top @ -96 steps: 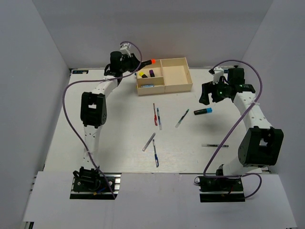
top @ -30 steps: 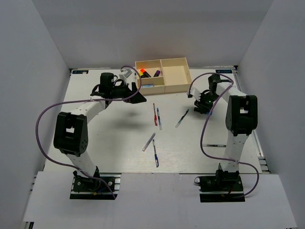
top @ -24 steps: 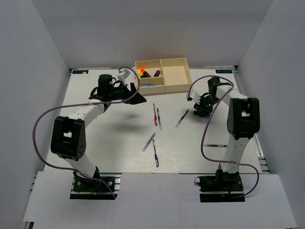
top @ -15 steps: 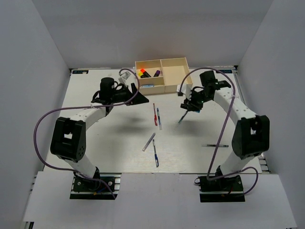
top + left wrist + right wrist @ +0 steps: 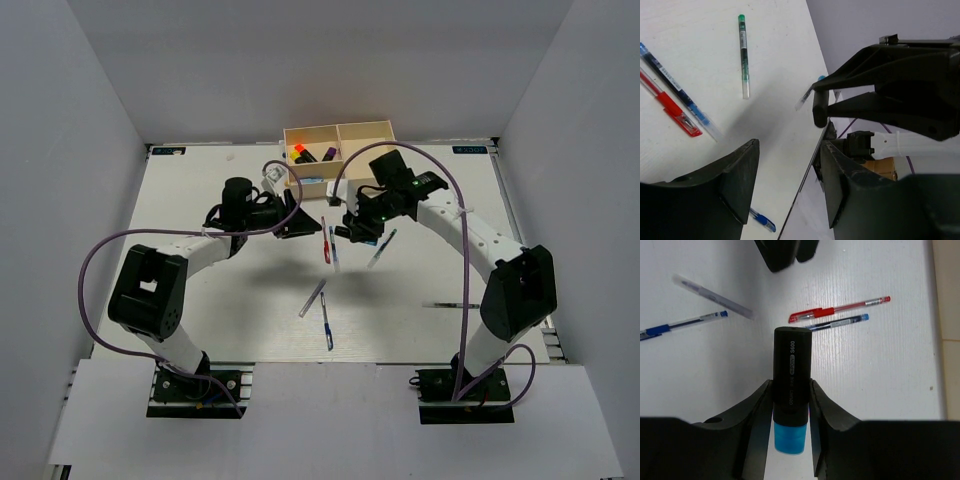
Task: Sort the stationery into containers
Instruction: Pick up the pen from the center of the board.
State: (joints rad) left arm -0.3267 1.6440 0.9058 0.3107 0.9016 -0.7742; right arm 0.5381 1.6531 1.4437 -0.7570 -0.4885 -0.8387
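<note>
Swinging in from the tray's right side, the right gripper (image 5: pixel 356 228) now hangs just in front of the cream tray (image 5: pixel 375 186), clamped on a black highlighter with a blue end (image 5: pixel 791 371). The left gripper (image 5: pixel 790 150) has come away from the tray's left end and hovers in front of the tray too, spread wide and empty, near the red pen (image 5: pixel 835 310). The highlighter likely belongs in the tray's far-left compartment, where an orange-ended highlighter (image 5: pixel 299 151) already lies. Rising clear of the tray's near wall, bringing the highlighter to the open left gripper and letting go once that has closed on it would serve best.
</note>
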